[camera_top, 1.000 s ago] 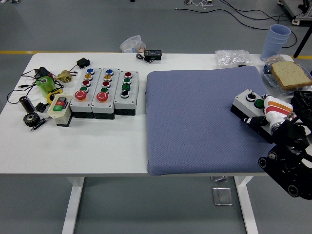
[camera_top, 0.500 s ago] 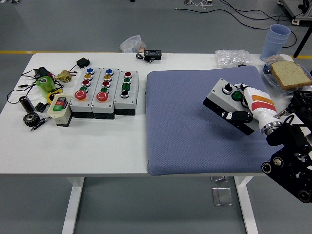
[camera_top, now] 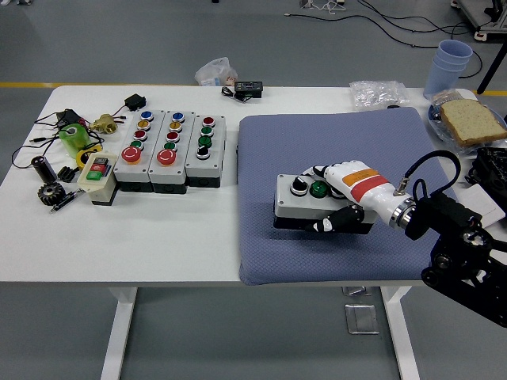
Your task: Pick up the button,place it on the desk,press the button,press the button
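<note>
Right hand (camera_top: 342, 198) is wrapped around the grey button box (camera_top: 305, 202), fingers over the top, thumb along its near side. The box sits low on the blue mat (camera_top: 333, 142), apparently touching it.

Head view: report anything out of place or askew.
A slice of bread in a wrapper lies at the table's far right edge, odd among electrical parts. The button box in the right hand looks level on the mat.
</note>
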`<action>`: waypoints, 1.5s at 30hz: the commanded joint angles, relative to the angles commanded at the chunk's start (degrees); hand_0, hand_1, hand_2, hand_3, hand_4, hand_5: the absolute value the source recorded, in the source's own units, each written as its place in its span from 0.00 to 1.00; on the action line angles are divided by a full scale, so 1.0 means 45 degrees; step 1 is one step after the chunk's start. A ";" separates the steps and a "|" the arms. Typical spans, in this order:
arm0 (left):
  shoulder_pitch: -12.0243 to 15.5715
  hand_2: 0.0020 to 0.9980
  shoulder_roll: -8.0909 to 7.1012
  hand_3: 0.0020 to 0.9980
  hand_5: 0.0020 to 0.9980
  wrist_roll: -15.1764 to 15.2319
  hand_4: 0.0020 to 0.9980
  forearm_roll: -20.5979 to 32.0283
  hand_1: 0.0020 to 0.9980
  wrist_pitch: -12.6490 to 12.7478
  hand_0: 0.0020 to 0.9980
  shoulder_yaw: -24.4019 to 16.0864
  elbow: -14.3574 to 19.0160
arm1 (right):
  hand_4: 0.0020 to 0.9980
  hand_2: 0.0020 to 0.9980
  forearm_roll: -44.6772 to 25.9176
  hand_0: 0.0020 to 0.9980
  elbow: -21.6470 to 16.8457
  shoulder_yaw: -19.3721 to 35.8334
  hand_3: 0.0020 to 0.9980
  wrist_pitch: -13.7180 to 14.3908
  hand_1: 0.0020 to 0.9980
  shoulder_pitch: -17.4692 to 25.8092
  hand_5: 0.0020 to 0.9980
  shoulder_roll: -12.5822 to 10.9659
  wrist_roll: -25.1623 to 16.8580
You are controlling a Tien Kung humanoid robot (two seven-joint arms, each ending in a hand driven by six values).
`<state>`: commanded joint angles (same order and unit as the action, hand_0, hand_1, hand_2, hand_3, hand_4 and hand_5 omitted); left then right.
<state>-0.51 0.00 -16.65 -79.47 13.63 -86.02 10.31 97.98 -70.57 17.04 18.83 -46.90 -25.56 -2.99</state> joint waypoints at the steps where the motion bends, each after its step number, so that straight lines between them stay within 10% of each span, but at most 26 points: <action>1: -0.0006 0.42 0.0000 0.43 0.39 0.0001 0.26 0.0023 0.42 0.0006 0.56 0.0003 0.0000 | 0.60 0.37 0.0043 0.24 0.0129 -0.0079 0.39 0.0070 0.20 -0.0056 0.32 0.0050 -0.0214; 26: 0.0153 0.42 0.0000 0.43 0.39 -0.0065 0.26 -0.0388 0.42 -0.0064 0.56 -0.0012 0.0000 | 0.55 0.39 -0.0733 0.26 0.2887 -0.0654 0.41 0.1437 0.22 -0.0210 0.37 0.0711 -0.2700; 45: 0.0054 0.42 0.0000 0.43 0.39 -0.0050 0.27 -0.0144 0.42 -0.0039 0.56 0.0085 0.0000 | 0.58 0.47 -0.0729 0.27 0.3615 -0.0757 0.51 0.1545 0.27 -0.0218 0.25 0.0949 -0.2571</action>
<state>-0.26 0.00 -16.88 -80.12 13.45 -85.64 10.31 94.70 -54.30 13.63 25.79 -47.88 -21.29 -14.56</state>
